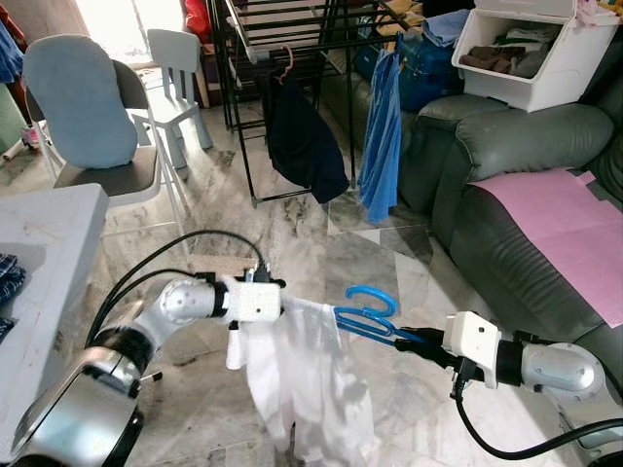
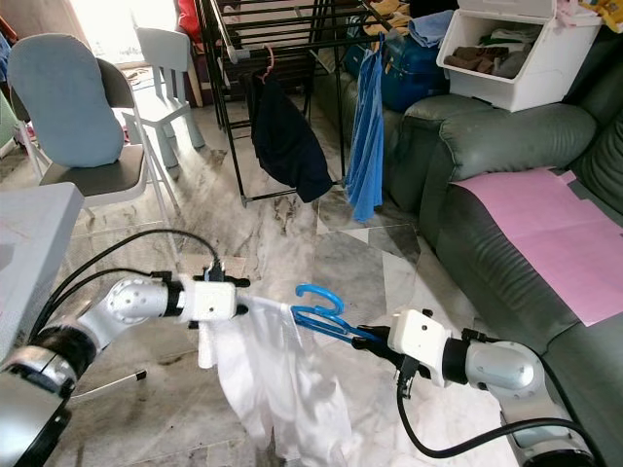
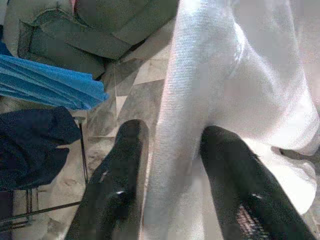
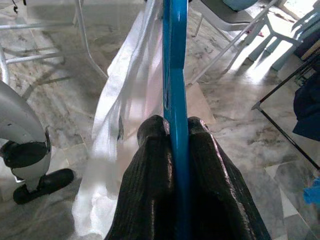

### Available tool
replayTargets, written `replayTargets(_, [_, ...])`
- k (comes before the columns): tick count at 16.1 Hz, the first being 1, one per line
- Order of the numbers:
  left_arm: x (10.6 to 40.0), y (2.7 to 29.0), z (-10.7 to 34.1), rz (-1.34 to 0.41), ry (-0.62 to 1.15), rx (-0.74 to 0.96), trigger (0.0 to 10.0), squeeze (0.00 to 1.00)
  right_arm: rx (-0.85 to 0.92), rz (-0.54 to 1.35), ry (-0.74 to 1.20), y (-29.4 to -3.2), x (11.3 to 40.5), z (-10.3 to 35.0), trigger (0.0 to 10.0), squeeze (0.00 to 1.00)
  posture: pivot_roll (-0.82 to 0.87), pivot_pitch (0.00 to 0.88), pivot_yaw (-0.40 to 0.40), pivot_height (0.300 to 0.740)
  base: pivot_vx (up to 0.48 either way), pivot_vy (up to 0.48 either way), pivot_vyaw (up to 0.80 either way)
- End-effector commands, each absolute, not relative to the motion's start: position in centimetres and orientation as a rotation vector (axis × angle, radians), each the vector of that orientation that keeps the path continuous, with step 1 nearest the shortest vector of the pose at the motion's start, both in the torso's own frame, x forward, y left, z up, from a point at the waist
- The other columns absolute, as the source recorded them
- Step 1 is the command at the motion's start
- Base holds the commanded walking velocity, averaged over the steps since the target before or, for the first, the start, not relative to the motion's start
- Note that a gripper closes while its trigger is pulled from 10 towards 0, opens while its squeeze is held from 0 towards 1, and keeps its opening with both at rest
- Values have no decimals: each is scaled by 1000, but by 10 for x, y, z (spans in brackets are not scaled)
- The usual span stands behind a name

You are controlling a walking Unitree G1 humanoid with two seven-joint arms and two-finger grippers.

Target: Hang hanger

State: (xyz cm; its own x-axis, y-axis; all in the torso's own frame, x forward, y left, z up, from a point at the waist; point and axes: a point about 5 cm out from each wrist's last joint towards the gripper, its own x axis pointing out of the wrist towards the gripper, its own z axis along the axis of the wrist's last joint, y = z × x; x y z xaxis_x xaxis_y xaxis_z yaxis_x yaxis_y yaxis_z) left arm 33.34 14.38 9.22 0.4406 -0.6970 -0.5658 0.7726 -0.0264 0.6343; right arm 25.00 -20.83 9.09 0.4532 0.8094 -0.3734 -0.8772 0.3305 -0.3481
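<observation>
Robot at mid-carry: right pincer (image 1: 414, 337) clenched on the blue hanger (image 1: 368, 316), left pincer (image 1: 282, 309) open around the white shirt (image 1: 311, 379) draped on it, low over the floor. Next, likely, lifting its hook onto the far drying rack (image 1: 292, 29).

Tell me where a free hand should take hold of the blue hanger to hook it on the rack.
Take the blue hanger by the neck just under its hook, coming from above. The hook curls up clear of the white garment, while the right tool is shut on the hanger's end and the left tool is open around the cloth, so the neck looks like the only bare, reachable part.
</observation>
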Motion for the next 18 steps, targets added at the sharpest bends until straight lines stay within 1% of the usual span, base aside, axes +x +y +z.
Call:
replayTargets(1, [337,143,97,-1189,98,1109,0,0,-566,1115,90,-204,253,98,10000,0,-185,0,30,740,0,0,0])
replayTargets(4, [339,141,98,-1198,109,1120,0,0,-567,1117,88,-203,252,97,10000,0,-186,0,30,740,0,0,0])
replayTargets(6, [339,140,96,-1203,137,1087,0,0,-568,1117,86,-202,253,97,10000,0,-186,0,30,740,0,0,0])
replayTargets(7, [338,141,94,-1210,145,1109,0,0,-569,1118,85,-202,253,97,10000,0,-187,0,27,740,0,0,0])
replayTargets(15, [338,140,94,-1228,163,1081,0,0,-583,1093,75,-200,257,96,10000,0,-184,0,23,740,0,0,0])
replayTargets(16, [337,141,93,-1232,165,1075,0,0,-554,1088,89,-200,261,98,10000,271,-184,0,23,740,0,0,0])
replayTargets(17, [335,142,91,-1230,169,1049,0,0,-538,1087,97,-201,265,100,10000,1000,-183,0,20,740,0,0,0])
replayTargets(18, [333,145,89,-1222,180,1003,0,0,-548,1077,82,-201,268,102,10000,1000,-188,0,21,740,0,0,0])
